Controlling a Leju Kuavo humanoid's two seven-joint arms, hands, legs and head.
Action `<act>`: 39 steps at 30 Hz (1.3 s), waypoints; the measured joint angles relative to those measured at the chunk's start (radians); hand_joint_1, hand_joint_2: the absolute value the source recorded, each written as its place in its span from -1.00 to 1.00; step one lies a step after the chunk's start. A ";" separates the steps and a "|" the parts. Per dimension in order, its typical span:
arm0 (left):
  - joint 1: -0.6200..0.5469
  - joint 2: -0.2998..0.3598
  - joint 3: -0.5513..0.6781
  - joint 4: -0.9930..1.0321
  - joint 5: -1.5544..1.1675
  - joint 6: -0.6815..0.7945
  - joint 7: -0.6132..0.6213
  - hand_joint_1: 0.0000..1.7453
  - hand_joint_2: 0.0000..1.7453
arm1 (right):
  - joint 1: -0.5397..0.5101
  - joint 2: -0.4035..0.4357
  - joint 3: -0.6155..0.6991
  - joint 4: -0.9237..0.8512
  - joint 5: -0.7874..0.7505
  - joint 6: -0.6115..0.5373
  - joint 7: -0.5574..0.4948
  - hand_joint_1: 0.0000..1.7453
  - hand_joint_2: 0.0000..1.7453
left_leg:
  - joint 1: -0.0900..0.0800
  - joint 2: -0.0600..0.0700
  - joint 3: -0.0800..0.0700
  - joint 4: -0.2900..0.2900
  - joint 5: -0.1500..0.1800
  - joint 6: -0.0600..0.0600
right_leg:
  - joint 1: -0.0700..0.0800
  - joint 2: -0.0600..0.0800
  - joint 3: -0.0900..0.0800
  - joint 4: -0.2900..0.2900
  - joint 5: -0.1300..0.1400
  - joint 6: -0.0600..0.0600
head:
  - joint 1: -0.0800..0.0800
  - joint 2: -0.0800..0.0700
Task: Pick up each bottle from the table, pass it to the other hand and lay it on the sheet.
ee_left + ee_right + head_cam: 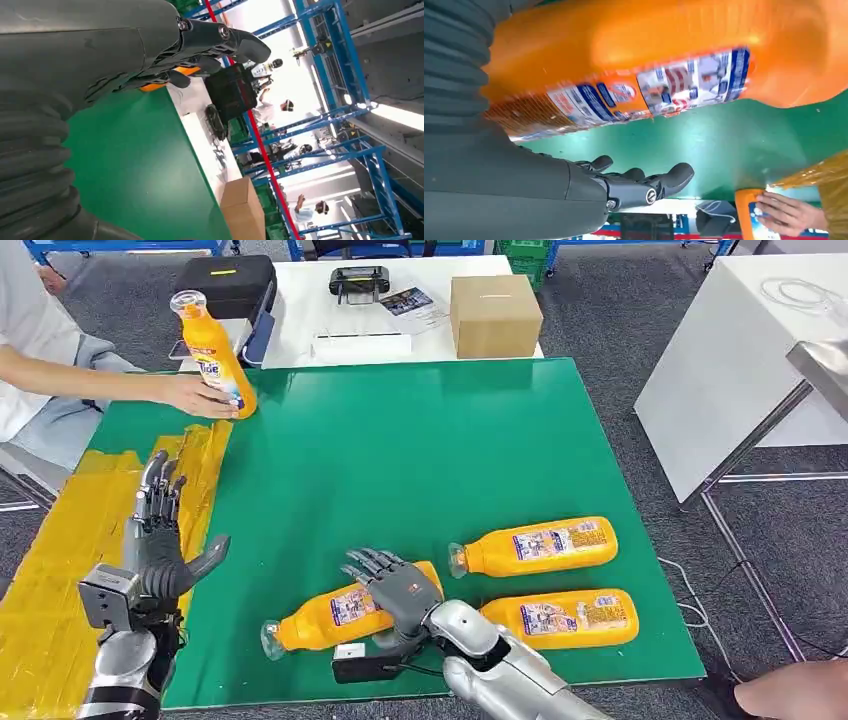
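right hand is spread over the nearest lying bottle on the green table, fingers apart, seemingly for a pick, while the left hand is held open-fingered over the yellow sheet at left to receive it.

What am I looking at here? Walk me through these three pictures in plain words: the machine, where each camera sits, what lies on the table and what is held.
This is a humanoid robot with two silver arms and many-fingered hands. The head view looks down from its body at a green table. The other two cameras sit at the wrists, so those pictures are turned.

The left hand is raised, open and holds nothing, above a yellow sheet. The right hand is over one lying orange bottle, fingers spread; a firm grip is not visible. Two more bottles lie beside it.

At the far corner, a person's hand holds a fourth bottle upright. Behind the table stands a cardboard box.
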 measured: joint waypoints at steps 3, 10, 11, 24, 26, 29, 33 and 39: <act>0.000 -0.003 0.000 0.000 -0.003 -0.004 0.000 -1.00 1.00 | -0.007 0.009 -0.006 0.026 0.018 0.002 0.019 -1.00 1.00 | 0.000 0.000 0.000 0.000 0.000 0.000 | 0.000 0.000 0.000 0.000 0.000 0.000 | 0.000 0.000; 0.000 -0.010 0.000 0.001 -0.004 -0.013 0.000 -1.00 1.00 | -0.029 0.026 -0.017 0.084 0.037 0.004 0.035 -1.00 1.00 | 0.000 0.000 0.000 0.000 0.000 0.000 | 0.000 0.000 0.000 0.000 0.000 0.000 | 0.000 0.000; 0.000 -0.011 0.000 0.001 -0.004 -0.013 0.000 -1.00 1.00 | -0.031 0.027 -0.018 0.088 0.039 0.005 0.036 -1.00 1.00 | 0.000 0.000 0.000 0.000 0.000 0.000 | 0.000 0.000 0.000 0.000 0.000 0.000 | 0.000 0.000; -0.006 -0.026 0.000 0.022 -0.014 -0.021 0.000 -1.00 1.00 | -0.096 0.065 -0.019 0.219 0.085 0.040 0.066 1.00 1.00 | 0.000 0.000 0.003 0.000 0.000 0.000 | 0.000 0.000 0.002 0.000 0.000 0.000 | 0.000 0.000; -0.009 -0.027 0.000 0.025 -0.014 -0.022 0.000 -1.00 1.00 | -0.103 0.069 -0.022 0.232 0.084 0.037 0.058 1.00 1.00 | 0.000 0.000 0.003 0.000 0.000 0.000 | 0.000 0.000 0.003 0.000 0.000 0.000 | 0.000 0.000; -0.011 -0.030 0.000 0.027 -0.014 -0.023 0.000 -1.00 1.00 | -0.108 0.075 -0.029 0.245 0.079 0.028 0.050 1.00 1.00 | 0.000 0.000 0.003 0.000 0.000 0.000 | 0.000 0.000 0.003 0.000 0.000 0.000 | 0.000 0.000; -0.011 -0.032 0.000 0.027 -0.013 -0.024 0.000 -1.00 1.00 | -0.108 0.079 -0.038 0.250 0.073 0.006 0.041 1.00 1.00 | 0.000 0.000 0.003 0.000 0.000 0.000 | 0.000 0.000 0.003 0.000 0.000 0.000 | 0.000 0.000; -0.011 -0.032 0.000 0.027 -0.005 -0.029 0.000 -1.00 1.00 | -0.107 0.080 -0.052 0.250 0.070 -0.005 0.039 1.00 1.00 | 0.000 0.000 0.003 0.000 0.000 0.000 | 0.000 0.000 0.003 0.000 0.000 0.000 | 0.000 0.000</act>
